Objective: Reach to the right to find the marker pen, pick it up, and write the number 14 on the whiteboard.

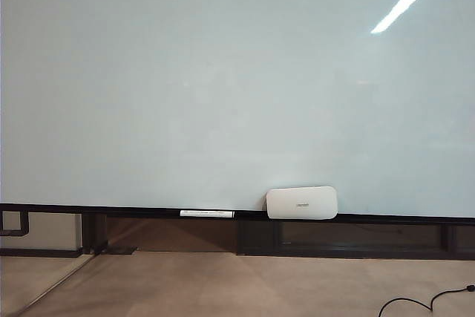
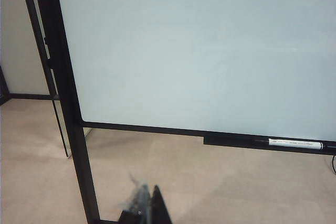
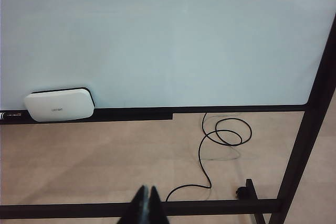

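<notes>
Here's the whiteboard, glossy and pale, filling nearly the whole exterior view, with not a stroke on it, so the 14 is not yet begun. Along its black bottom rail lies a slim white pen with dark ends, and just right of it a white eraser leans against the board. The pen is our target.

The marker pen is in all three views. Going by the task, it should be the one on the rail, just left of the eraser.

The right end effector sits low at the near edge of its wrist view, fingers pressed together with nothing between them, above the floor and well apart from the board; a black cable curls on the floor below the rail. The left end effector shows only as dark tips with a grey blur beside them near the board's left post, and its fingers are together.

As for handling, I'd expect a marker to be light and stiff, with a smooth barrel that may slip or roll in the fingers. The best hold is probably mid-barrel, squarely across it, with the tip left free. The grip must be firm enough that writing pressure doesn't push the pen back, yet gentle on that slick board.
</notes>
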`<act>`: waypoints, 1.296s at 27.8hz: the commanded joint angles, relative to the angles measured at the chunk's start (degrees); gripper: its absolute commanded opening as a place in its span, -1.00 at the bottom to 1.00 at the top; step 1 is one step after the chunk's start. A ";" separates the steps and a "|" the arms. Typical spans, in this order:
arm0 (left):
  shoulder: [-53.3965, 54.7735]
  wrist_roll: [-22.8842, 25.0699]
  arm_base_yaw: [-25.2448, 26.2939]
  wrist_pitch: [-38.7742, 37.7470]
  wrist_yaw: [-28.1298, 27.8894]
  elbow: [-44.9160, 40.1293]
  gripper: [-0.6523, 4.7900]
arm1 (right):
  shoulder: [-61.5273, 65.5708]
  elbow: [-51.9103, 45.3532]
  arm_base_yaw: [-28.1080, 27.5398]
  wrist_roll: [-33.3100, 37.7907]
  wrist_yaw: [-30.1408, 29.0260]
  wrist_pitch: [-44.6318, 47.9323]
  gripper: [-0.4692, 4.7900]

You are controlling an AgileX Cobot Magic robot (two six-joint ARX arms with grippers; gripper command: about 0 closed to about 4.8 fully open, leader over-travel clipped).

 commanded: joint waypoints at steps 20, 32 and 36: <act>0.02 -29.27 0.00 6.32 44.98 0.48 -0.78 | 0.07 0.81 -0.02 6.14 -1.64 15.32 -0.83; 0.74 -19.10 -0.04 3.65 42.84 0.28 -0.78 | 3.91 7.85 -0.07 3.43 3.19 16.09 -0.83; 0.74 -17.97 -0.04 3.23 43.63 0.26 -0.78 | 8.59 11.13 -0.04 -1.36 2.54 16.28 -0.83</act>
